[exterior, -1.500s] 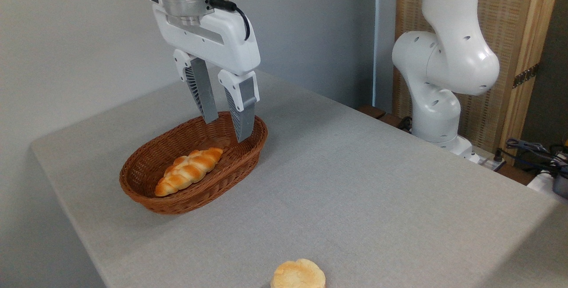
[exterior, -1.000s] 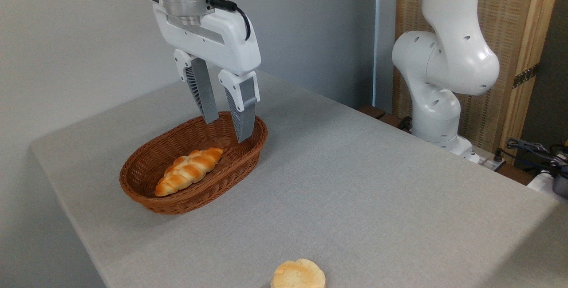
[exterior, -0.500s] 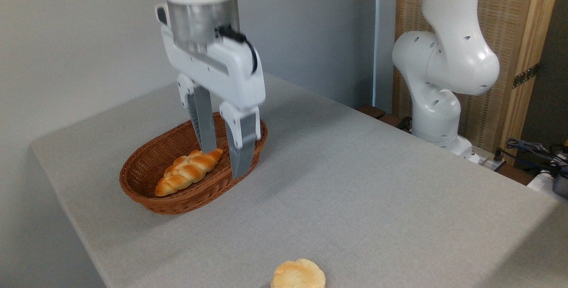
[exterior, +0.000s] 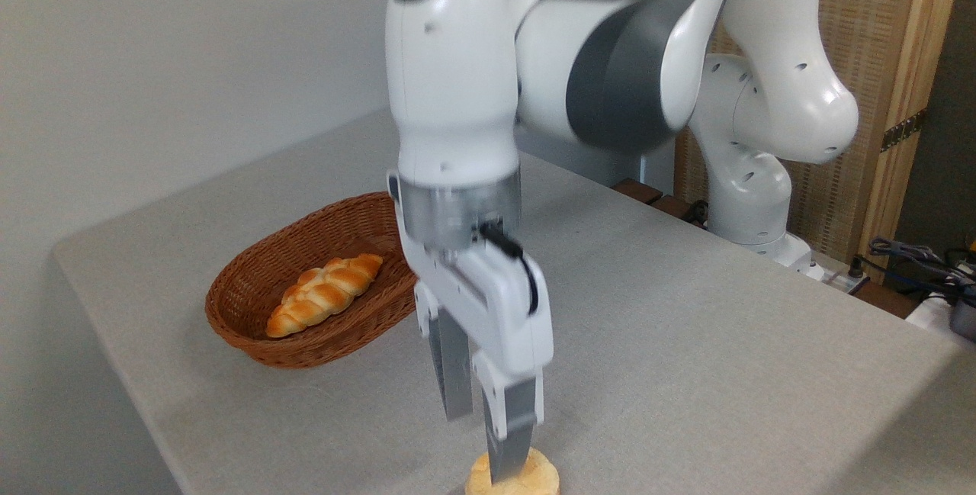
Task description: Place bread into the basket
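Braided golden loaf (exterior: 325, 294), grey table (exterior: 686, 342), cables (exterior: 915, 258), wooden panel (exterior: 907, 60)

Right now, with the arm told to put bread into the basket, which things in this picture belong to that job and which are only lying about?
Belonging to the job:
- small round pale yellow bun at the table's near edge
- oval reddish-brown woven wicker basket
- white two-finger pincer, open above the bun

Lying about:
- long braided golden loaf, inside the basket
- tangled dark cables at far right
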You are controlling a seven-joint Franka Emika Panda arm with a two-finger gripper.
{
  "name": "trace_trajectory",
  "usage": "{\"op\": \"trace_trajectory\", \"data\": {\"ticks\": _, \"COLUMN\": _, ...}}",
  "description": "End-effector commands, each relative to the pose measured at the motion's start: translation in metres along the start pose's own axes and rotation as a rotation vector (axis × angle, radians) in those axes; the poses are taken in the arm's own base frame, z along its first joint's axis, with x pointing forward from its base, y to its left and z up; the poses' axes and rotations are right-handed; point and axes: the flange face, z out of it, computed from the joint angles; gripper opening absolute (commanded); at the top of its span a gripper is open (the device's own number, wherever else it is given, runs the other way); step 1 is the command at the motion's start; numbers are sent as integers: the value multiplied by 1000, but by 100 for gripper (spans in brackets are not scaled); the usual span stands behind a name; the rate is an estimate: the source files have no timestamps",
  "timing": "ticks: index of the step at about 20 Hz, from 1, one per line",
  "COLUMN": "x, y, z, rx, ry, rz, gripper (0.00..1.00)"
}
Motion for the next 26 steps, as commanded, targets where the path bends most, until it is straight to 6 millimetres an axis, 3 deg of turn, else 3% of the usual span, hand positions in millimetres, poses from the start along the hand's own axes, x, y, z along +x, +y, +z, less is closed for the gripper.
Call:
{"op": "trace_trajectory", "data": {"ticks": 1, "x": 6, "y": -4, "z": 54, "rx": 3, "ry": -32, "rz": 16, "gripper": 100}}
{"op": "trace_trajectory", "data": {"ticks": 6, "x": -2, "y": -7, "z": 58, "rx": 1, "ry": -36, "rz": 8, "gripper": 99}}
{"op": "trace_trajectory", "data": {"ticks": 9, "x": -7, "y": -9, "z": 56, "rx": 0, "ry": -35, "rz": -2, "gripper": 55}}
{"op": "trace_trajectory", "data": {"ticks": 12, "x": -9, "y": -9, "z": 54, "rx": -7, "ry": -30, "rz": -12, "gripper": 39}}
{"op": "trace_trajectory", "data": {"ticks": 21, "x": -5, "y": -7, "z": 47, "rx": -19, "ry": -30, "rz": -9, "gripper": 34}}
{"op": "trace_trajectory", "data": {"ticks": 26, "x": 19, "y": 3, "z": -22, "rx": -117, "ry": 11, "rz": -37, "gripper": 36}}
